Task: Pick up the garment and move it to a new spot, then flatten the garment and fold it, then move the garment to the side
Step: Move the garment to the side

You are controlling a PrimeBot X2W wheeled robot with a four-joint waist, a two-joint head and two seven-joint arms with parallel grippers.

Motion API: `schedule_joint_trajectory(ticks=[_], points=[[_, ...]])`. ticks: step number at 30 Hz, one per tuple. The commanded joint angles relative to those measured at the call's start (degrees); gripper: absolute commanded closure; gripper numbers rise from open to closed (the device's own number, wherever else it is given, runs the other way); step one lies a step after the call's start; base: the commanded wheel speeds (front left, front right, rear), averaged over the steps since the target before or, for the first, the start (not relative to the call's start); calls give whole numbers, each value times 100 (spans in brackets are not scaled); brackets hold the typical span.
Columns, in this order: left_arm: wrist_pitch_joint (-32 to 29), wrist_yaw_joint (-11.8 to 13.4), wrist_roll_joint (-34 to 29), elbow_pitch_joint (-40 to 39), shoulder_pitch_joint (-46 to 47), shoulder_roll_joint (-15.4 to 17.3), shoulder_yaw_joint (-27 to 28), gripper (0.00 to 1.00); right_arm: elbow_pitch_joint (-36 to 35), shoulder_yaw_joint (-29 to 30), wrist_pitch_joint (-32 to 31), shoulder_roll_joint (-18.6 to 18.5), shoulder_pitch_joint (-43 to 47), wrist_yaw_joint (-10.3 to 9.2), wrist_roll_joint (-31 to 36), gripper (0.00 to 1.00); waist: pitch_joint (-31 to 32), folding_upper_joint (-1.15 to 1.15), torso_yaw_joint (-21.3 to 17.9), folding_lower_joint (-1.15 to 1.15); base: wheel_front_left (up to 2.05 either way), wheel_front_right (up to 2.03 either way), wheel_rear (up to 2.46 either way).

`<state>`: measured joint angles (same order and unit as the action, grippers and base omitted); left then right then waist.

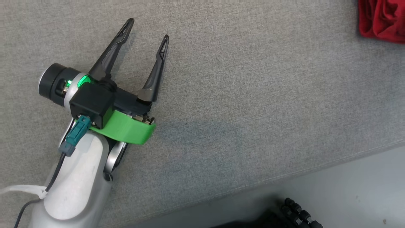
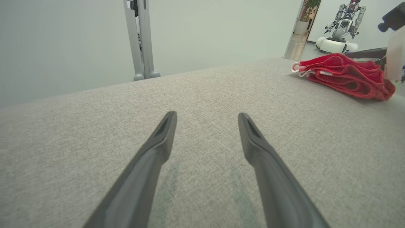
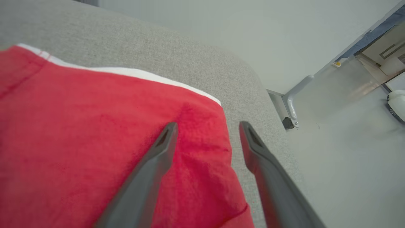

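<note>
The garment (image 1: 382, 19) is red with a white edge, folded into a bundle at the far right corner of the grey fabric surface (image 1: 240, 95). In the left wrist view the garment (image 2: 345, 75) lies at the upper right. My left gripper (image 1: 148, 29) hovers open over bare fabric at the left, nothing between its fingers (image 2: 164, 133). My right gripper (image 3: 207, 126) stands open just above the garment (image 3: 95, 142), straddling its right edge, with one finger over the cloth and the other beside it.
The grey surface's front edge (image 1: 284, 177) runs diagonally at the lower right, with pale floor beyond. A metal post (image 2: 140, 38) stands behind the surface. Another robot (image 2: 343, 19) stands in the distance. A table leg with a caster (image 3: 289, 110) stands below the corner.
</note>
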<state>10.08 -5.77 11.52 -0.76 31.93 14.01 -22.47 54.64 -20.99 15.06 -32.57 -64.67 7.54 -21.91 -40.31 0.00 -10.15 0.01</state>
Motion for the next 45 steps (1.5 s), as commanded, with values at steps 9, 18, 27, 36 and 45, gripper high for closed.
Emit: schedule_joint_trajectory(ticks=[9,18,27,36,45], points=[[191,300,259,371,-604,91,272,0,-1616,1592,21,607,1180,-9,585,0,1044,0,-31,-1,0,0,0],[316,501,480,635,-1008,118,536,0,-2680,2171,21,1539,2272,-9,1002,0,1655,0,141,-1,0,0,0],[466,689,656,1048,-1203,15,839,0,-3246,2023,21,2172,3027,-9,1168,0,2286,0,493,-1,0,0,0],[505,712,677,1467,-1455,-128,1094,0,-3291,1966,21,2561,3894,-9,1707,0,2926,0,688,-1,0,0,0],[508,704,538,1504,-1956,-263,1319,0,-3908,2288,21,2824,4700,-9,1706,0,3411,0,680,-1,0,0,0]])
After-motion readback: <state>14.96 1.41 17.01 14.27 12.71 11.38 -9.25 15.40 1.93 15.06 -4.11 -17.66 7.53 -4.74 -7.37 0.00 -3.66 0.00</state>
